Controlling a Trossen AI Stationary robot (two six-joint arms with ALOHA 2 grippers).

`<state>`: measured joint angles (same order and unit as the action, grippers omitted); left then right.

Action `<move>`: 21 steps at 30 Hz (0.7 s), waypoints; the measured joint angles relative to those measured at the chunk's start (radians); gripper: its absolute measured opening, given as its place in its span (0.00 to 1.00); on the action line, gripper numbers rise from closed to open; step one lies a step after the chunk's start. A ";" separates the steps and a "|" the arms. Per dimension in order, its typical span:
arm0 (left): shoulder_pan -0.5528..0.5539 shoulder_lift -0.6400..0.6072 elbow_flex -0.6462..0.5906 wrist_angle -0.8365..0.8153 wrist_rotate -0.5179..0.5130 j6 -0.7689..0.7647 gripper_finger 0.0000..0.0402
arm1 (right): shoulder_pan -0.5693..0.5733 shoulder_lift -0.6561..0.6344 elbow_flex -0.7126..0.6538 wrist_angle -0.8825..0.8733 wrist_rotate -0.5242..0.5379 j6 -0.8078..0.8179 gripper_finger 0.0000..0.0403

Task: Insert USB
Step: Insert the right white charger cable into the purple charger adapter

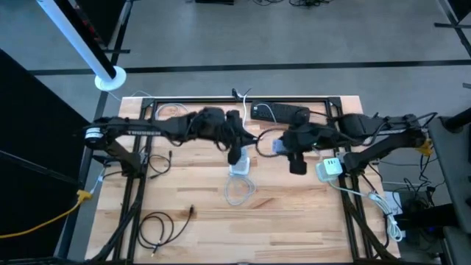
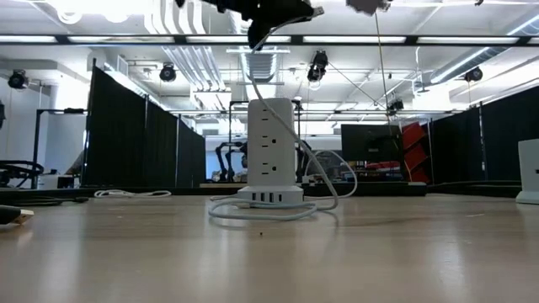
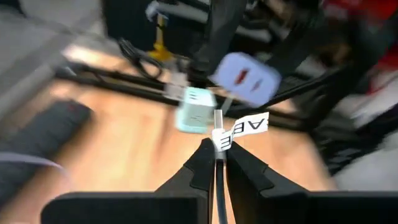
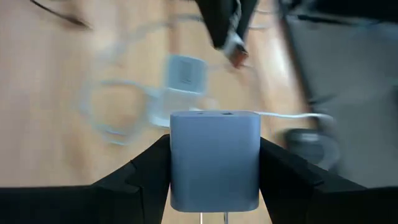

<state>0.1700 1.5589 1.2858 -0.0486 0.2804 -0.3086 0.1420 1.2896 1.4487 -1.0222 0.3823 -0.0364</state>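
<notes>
High view showed both arms reaching in over the middle of the wooden table [image 1: 184, 191], above a white power tower [image 1: 240, 168] ringed by its own looped white cord [image 1: 237, 190]. The left gripper [image 3: 217, 163] had its fingers pressed together on a thin dark USB cable [image 3: 217, 186], pinched just behind a white tag [image 3: 245, 129]; the cable's long axis ran straight out between the fingers toward the right gripper, though its plug end was too blurred in the left wrist view to make out. The right gripper [image 4: 214, 163] was clamped on a pale grey-blue charger block [image 4: 214, 158], a finger on each side, with the block's port face turned away from the wrist toward the tower and the left arm's cable tip [image 4: 235, 48]. In the low view the tower [image 2: 273, 150] stood upright on the table, outlets stacked along its vertical axis and a row of ports at its base. A second white adapter [image 1: 330, 168] lay near the table's right edge.
</notes>
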 joint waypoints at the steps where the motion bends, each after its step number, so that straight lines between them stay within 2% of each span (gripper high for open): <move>1: 0.021 0.001 0.000 0.000 0.057 -0.058 0.04 | 0.006 0.016 0.000 0.002 0.061 -0.034 0.47; 4: 0.069 0.011 0.000 0.012 0.187 -0.205 0.04 | 0.023 0.062 0.000 0.013 0.248 -0.157 0.47; 9: 0.119 0.030 0.000 0.049 0.332 -0.383 0.04 | 0.062 0.139 0.000 0.038 0.518 -0.363 0.47; 12: 0.130 0.057 0.000 0.136 0.389 -0.478 0.04 | 0.086 0.175 0.000 0.099 0.662 -0.484 0.47; 17: 0.139 0.096 0.000 0.268 0.459 -0.630 0.04 | 0.113 0.223 0.000 0.146 0.836 -0.646 0.47; 21: 0.155 0.109 -0.001 0.278 0.488 -0.676 0.04 | 0.128 0.239 0.000 0.145 0.956 -0.708 0.47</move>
<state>0.3253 1.6676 1.2850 0.2292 0.7681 -0.9850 0.2701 1.5288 1.4487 -0.8769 1.3382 -0.7445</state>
